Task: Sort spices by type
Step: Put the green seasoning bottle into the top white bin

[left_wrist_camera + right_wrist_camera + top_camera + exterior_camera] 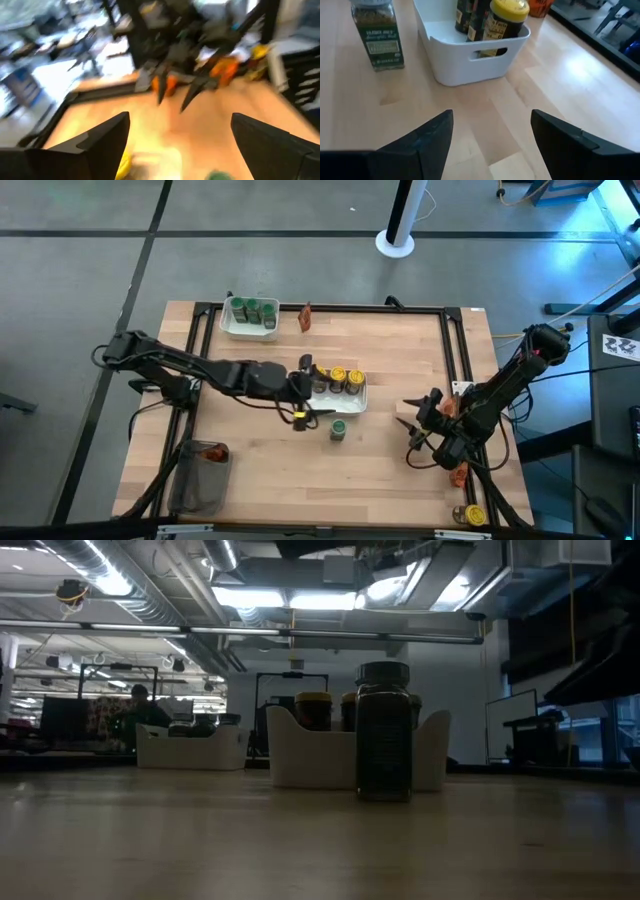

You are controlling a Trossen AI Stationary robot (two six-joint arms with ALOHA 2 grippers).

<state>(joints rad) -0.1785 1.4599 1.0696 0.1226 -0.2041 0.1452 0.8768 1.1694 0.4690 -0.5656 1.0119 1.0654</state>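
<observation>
A white tray (pixel 352 401) at mid-table holds yellow-lidded jars (pixel 338 377). Just near of it a green-lidded jar (pixel 338 430) stands upright on its base on the wood. A second white tray (pixel 238 330) at the far left holds green-lidded jars (pixel 250 308). A red-orange packet (pixel 306 318) stands beside that tray. My left gripper (pixel 308 392) hangs open at the middle tray's left end, with nothing between its fingers (pixel 100 140). My right gripper (pixel 408 415) is open over bare wood to the right of that tray, pointing at it (pixel 470 55).
A clear grey tub (pixel 200 480) at the near left holds a red packet. Orange packets (pixel 458 473) and a yellow-lidded jar (pixel 473 515) lie on the right side of the table. A black frame rail (pixel 455 340) borders the table. Bare wood lies near of the trays.
</observation>
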